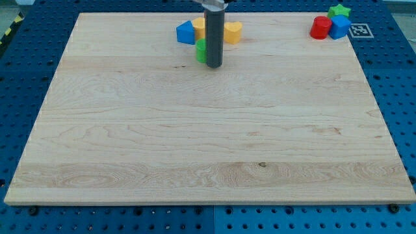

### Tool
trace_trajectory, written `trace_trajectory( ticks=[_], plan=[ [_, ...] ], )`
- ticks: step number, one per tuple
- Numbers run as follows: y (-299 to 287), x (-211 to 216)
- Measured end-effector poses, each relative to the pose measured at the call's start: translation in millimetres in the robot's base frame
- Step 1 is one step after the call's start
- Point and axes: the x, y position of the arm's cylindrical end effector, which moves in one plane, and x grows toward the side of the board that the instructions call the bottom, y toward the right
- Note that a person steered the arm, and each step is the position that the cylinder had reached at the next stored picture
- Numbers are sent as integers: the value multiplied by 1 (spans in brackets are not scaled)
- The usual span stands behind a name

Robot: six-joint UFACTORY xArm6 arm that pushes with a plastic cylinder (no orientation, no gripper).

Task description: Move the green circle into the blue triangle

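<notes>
The green circle point(201, 50) sits near the view's top, mostly hidden behind my rod. The blue triangle point(186, 32) lies just up and left of it, a small gap apart. My tip point(214, 66) rests on the board right against the green circle's right side, a little below it.
A yellow block point(199, 26) lies behind the rod next to the blue triangle, and a yellow heart-like block point(233, 31) to the rod's right. At the top right corner stand a red block point(320, 28), a blue block point(339, 26) and a green star point(338, 11).
</notes>
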Motion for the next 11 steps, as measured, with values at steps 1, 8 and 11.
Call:
trace_trajectory(
  ticks=[1,8,11],
  plan=[
    [6,-29],
    [-19,-18],
    [-47,-22]
  ],
)
